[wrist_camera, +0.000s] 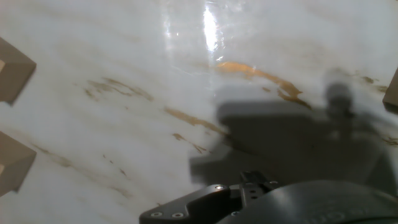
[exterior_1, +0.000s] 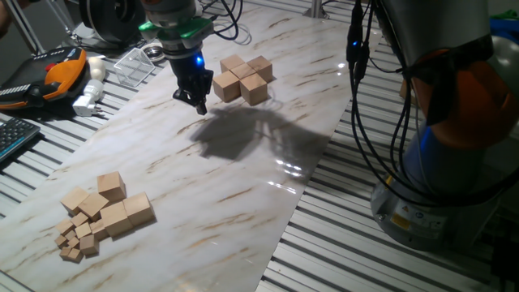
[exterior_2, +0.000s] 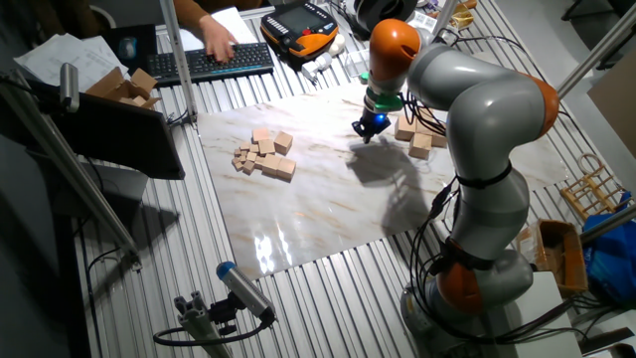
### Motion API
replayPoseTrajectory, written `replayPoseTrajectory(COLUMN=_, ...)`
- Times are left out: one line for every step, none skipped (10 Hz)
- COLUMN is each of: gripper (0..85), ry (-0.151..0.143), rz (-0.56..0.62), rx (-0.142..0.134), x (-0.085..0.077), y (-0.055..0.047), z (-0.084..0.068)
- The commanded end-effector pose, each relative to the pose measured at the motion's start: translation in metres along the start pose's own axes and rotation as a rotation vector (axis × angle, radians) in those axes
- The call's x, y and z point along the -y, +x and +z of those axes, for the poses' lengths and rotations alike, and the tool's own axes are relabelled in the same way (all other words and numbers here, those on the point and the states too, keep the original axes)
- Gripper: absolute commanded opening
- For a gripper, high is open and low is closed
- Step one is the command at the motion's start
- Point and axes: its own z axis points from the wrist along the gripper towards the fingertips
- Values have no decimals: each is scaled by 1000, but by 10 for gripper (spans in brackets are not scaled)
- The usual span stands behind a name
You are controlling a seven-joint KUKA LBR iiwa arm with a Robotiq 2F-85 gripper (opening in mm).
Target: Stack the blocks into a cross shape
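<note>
Several tan wooden blocks (exterior_1: 243,79) sit grouped in a cross-like cluster at the far end of the marble board (exterior_1: 243,178); the other fixed view shows them too (exterior_2: 422,134). More blocks (exterior_1: 122,212) lie in a loose pile at the near left, also seen in the other fixed view (exterior_2: 270,157). My gripper (exterior_1: 191,102) hangs just left of the far cluster, a little above the board, shut with nothing between its fingers. In the hand view, block corners (wrist_camera: 12,68) show at the left edge, and the fingers are at the bottom.
Tiny wooden cubes (exterior_1: 75,242) lie beside the near pile. Off the board at the left are a keyboard (exterior_1: 12,138), an orange pendant (exterior_1: 57,73) and a clear plastic box (exterior_1: 134,63). A person's hand (exterior_2: 214,40) rests by a keyboard (exterior_2: 214,62).
</note>
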Motion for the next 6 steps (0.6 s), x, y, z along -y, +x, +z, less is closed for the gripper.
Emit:
replayPoseTrajectory(gripper=0, ry=0, rz=0, rx=0, x=0, y=0, z=0)
replayPoseTrajectory(gripper=0, ry=4, rz=-1, rx=3, x=1, y=0, z=0)
replayPoseTrajectory(gripper=0, ry=4, rz=0, rx=3, x=1, y=-1, z=0)
replayPoseTrajectory(gripper=0, ry=3, rz=3, rx=0, x=1, y=-1, z=0)
replayPoseTrajectory(gripper=0, ry=3, rz=9, rx=-1, x=1, y=-1, z=0)
replayPoseTrajectory(gripper=0, ry=6, rz=16, rx=2, x=1, y=-1, z=0)
